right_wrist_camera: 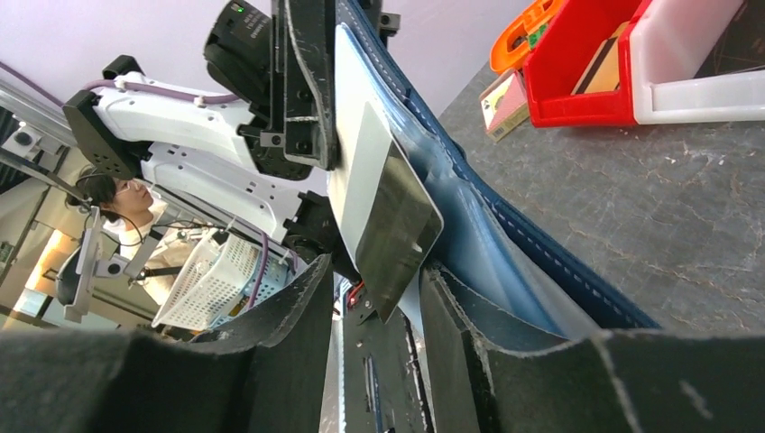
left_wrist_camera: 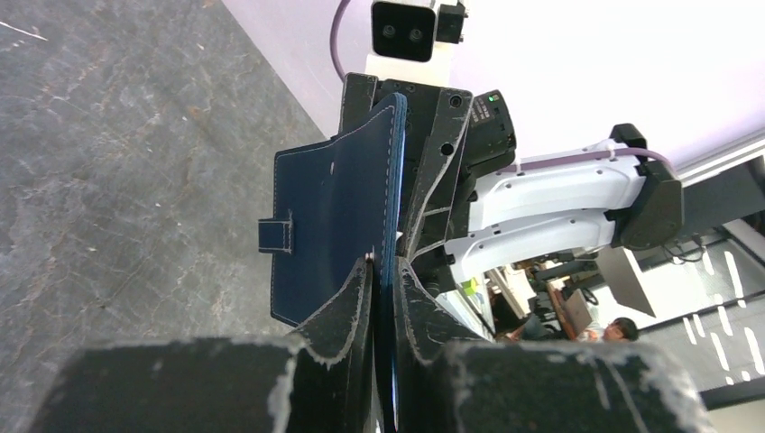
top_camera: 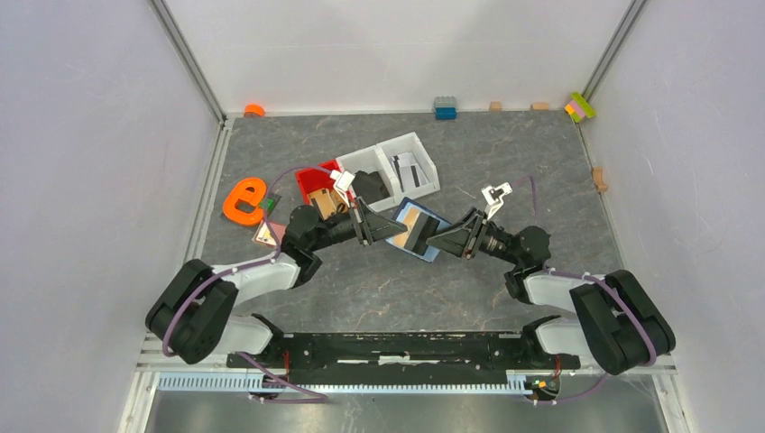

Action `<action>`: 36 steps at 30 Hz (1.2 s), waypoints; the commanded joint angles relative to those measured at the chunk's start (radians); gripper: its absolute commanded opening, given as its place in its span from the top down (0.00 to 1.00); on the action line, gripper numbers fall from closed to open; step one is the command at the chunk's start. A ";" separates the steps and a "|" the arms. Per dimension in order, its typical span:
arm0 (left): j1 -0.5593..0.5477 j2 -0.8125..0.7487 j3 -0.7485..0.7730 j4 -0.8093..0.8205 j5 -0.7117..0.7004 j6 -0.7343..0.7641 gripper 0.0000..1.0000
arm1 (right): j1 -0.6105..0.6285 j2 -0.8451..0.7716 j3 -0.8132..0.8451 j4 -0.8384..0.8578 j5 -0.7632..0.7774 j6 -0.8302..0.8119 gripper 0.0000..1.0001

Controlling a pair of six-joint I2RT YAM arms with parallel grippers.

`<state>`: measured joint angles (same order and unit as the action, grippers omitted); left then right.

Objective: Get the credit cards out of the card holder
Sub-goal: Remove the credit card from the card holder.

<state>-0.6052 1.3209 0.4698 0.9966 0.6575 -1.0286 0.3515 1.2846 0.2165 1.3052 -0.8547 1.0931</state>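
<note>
Beyond my left fingers (left_wrist_camera: 347,311) the card holder (left_wrist_camera: 334,216) shows only its outer face, its near edge buried between them. Ahead of my right fingers (right_wrist_camera: 289,316) the holder runs off the top edge; whether they touch the silvery card (right_wrist_camera: 379,198), I cannot tell.

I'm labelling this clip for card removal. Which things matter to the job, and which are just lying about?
Job: card holder; silvery card; left pincer, clamped on the holder; right pincer, at the card.
Lying about: orange letter; red box; white bin; blue block.
</note>
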 commanded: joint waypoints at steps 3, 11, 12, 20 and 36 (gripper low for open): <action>-0.018 0.074 0.030 0.256 0.112 -0.157 0.98 | 0.001 0.045 -0.020 0.251 -0.004 0.108 0.58; -0.011 0.049 0.014 0.233 0.087 -0.137 0.98 | -0.002 0.086 -0.025 0.349 -0.005 0.174 1.00; -0.003 0.034 0.006 0.232 0.079 -0.137 0.98 | -0.004 0.085 -0.027 0.343 -0.001 0.172 1.00; 0.130 -0.153 -0.112 0.061 -0.078 -0.085 0.98 | -0.036 0.045 -0.037 0.189 0.026 0.082 1.00; 0.137 -0.734 -0.127 -0.703 -0.696 0.155 0.98 | -0.025 -0.069 0.148 -0.603 0.217 -0.439 1.00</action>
<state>-0.4725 0.6624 0.3389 0.4561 0.1699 -0.9382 0.3111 1.2072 0.2733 0.9134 -0.7330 0.8379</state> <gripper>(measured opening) 0.145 0.007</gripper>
